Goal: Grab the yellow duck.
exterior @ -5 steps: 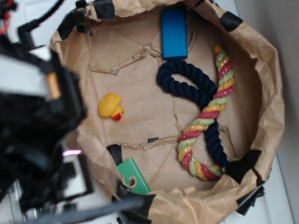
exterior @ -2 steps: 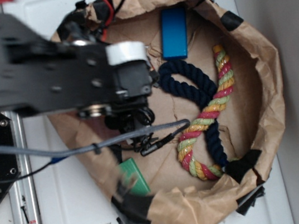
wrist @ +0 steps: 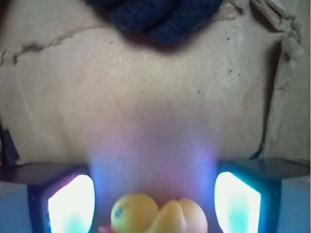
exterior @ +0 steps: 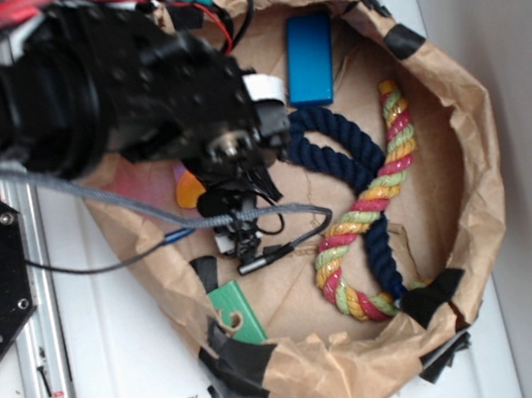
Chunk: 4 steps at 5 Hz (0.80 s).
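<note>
The yellow duck (wrist: 155, 215) sits on the brown paper floor between my two glowing fingers (wrist: 73, 204), at the bottom of the wrist view; gaps show on both sides of it. In the exterior view only a sliver of the duck (exterior: 188, 191) shows under the arm, at the left of the paper basket. My gripper (wrist: 154, 206) is open and low over the duck, with the jaws standing wide on either side, not touching it. In the exterior view the gripper itself is partly visible below the black wrist.
The paper basket (exterior: 476, 128) also holds a blue rectangular block (exterior: 310, 58), a dark navy rope (exterior: 339, 148) twisted with a yellow-pink-green rope (exterior: 377, 202), and a green block (exterior: 236, 314). The navy rope (wrist: 155, 17) lies just ahead of the jaws. Cables trail from the arm.
The arm has swung in from the left over the basket and come down over the duck, which now lies mostly hidden beneath it.
</note>
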Each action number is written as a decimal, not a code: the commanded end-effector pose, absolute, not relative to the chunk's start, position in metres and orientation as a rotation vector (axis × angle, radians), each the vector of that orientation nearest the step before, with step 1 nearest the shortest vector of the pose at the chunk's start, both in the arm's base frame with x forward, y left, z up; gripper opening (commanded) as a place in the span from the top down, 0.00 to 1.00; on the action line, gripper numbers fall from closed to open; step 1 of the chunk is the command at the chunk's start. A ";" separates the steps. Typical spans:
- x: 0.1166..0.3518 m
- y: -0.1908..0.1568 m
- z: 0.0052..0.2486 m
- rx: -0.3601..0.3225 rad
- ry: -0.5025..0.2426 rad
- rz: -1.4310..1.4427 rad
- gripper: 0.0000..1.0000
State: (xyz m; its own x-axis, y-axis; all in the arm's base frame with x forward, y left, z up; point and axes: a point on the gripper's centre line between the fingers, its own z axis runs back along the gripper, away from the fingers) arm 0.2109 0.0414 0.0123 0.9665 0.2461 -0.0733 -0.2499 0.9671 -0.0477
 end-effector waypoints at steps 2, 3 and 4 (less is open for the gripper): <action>0.184 0.029 0.016 -0.093 0.110 0.172 1.00; 0.187 0.030 0.018 -0.079 0.097 0.163 1.00; 0.189 0.031 0.021 -0.044 0.080 0.148 1.00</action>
